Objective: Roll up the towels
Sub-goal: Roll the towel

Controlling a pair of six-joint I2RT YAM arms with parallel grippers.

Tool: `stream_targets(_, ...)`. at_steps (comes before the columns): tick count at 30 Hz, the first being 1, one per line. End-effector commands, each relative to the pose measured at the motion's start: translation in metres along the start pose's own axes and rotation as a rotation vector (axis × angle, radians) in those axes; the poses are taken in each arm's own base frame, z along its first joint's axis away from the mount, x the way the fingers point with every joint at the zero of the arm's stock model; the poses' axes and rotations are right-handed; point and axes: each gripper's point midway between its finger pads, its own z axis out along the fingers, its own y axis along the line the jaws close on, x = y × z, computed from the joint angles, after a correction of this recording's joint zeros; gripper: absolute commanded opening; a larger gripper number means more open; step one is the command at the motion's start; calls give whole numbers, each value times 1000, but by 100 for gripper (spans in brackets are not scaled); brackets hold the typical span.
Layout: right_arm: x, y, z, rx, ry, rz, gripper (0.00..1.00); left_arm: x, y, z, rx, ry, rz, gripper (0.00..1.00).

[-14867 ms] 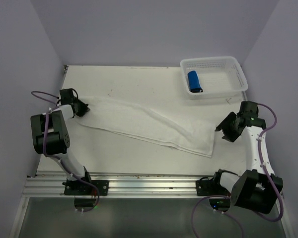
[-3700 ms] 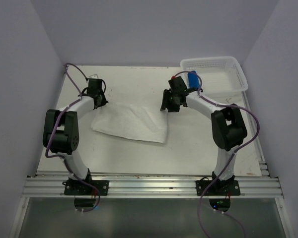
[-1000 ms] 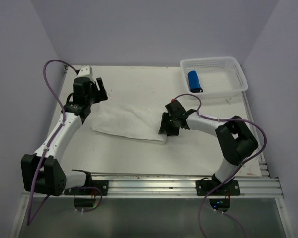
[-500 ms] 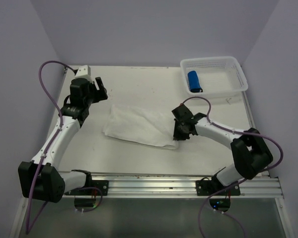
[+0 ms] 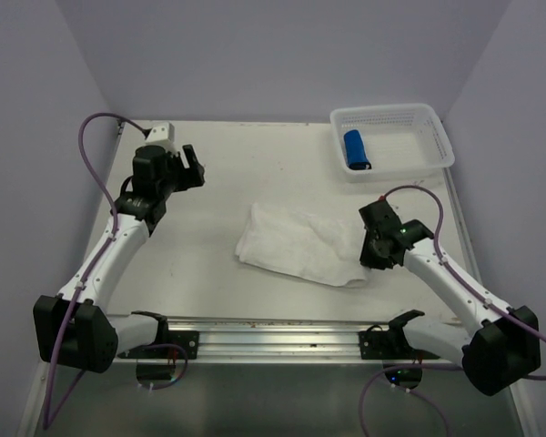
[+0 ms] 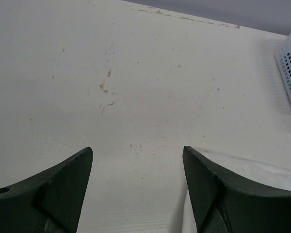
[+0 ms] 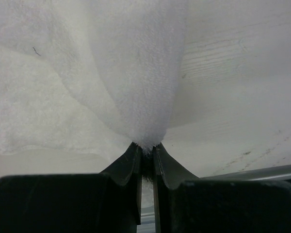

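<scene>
1. Where the left pincer (image 5: 197,166) hangs above the desk (image 5: 255,155) at the far left, its jaws stand released and grasp nothing. The left wrist view shows only bare surface between them.
2. Right of and nearer than that pincer, well apart from it, the white towel (image 5: 300,246) lies folded and rumpled at mid-desk. Its long axis runs from far-left to near-right.
3. At the towel's near-right end, the right pincer (image 7: 145,145) is clenched on a pinch of white cloth, which fans out from the jaws in the right wrist view. The right arm is therefore much the nearer to the work, while the towel's free end points toward the left arm. By judgement, rolling would have to run along this axis.
4. Far right, the blue towel (image 5: 356,148) sits rolled inside the basket (image 5: 437,127), well apart from both pincers.
5. Count: two towels (one white, one blue), one basket, two pincers.
</scene>
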Motion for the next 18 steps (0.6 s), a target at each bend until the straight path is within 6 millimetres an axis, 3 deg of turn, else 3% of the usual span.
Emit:
stream_targets(1,8,-3,8,25,47,-34,0,-14,-14,-5,61,-56,-1,79)
stream_targets(4,12,5,20,23,102,-54,0,-9,-22,-4,90,-43,-4,79)
stream_targets(9,7,15,27,-1,102,-59,0,15,-62,2,273,51,-15,79)
stream_targets(12,4,15,25,5,95,-67,0,27,-74,5,310,94,-16,79)
stream_targets(18,3,26,29,-24,99,-129,5,32,-98,-4,365,106,-9,78)
